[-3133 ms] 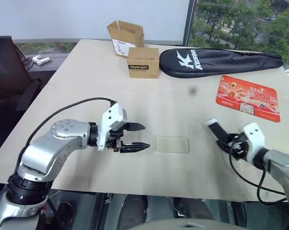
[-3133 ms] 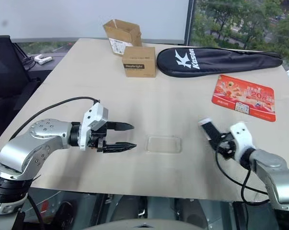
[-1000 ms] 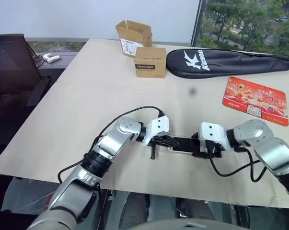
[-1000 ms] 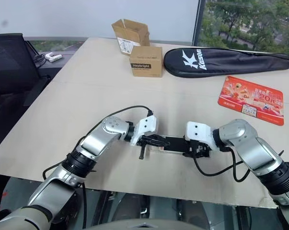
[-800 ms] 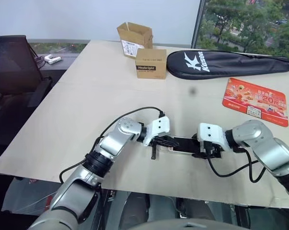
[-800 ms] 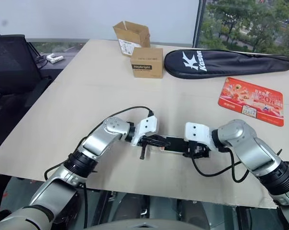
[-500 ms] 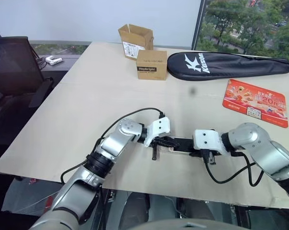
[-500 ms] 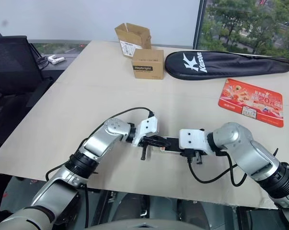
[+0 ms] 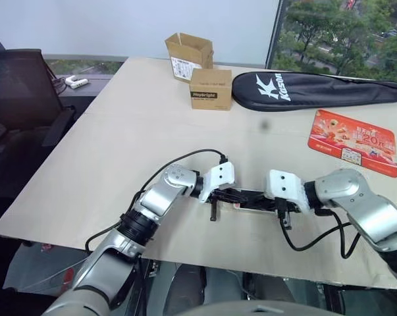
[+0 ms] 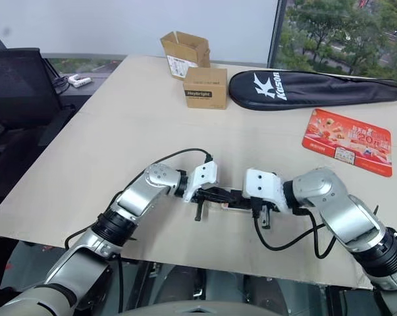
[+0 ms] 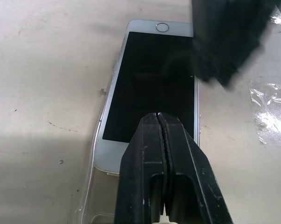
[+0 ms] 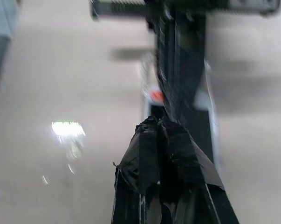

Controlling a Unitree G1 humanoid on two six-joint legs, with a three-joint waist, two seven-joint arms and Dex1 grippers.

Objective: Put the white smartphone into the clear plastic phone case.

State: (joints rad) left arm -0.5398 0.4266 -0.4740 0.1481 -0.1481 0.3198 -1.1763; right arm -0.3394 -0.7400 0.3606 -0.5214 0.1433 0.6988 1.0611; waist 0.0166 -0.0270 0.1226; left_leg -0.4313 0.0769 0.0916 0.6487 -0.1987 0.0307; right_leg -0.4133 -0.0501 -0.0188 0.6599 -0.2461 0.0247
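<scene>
Pale beige table [image 9: 119,131], seam line crossing its width.
Far side: open cardboard box [image 9: 187,55], behind closed cardboard box [image 9: 211,89], just beside each other.
Black racket bag [image 9: 317,89] lying along far right edge, white logo.
Orange-red printed pouch [image 9: 353,137] flat at right, well apart from boxes.
Near edge, centre: white smartphone [image 11: 152,84] screen up, lying in clear plastic phone case [image 11: 96,186], whose rim shows past phone's near end.
</scene>
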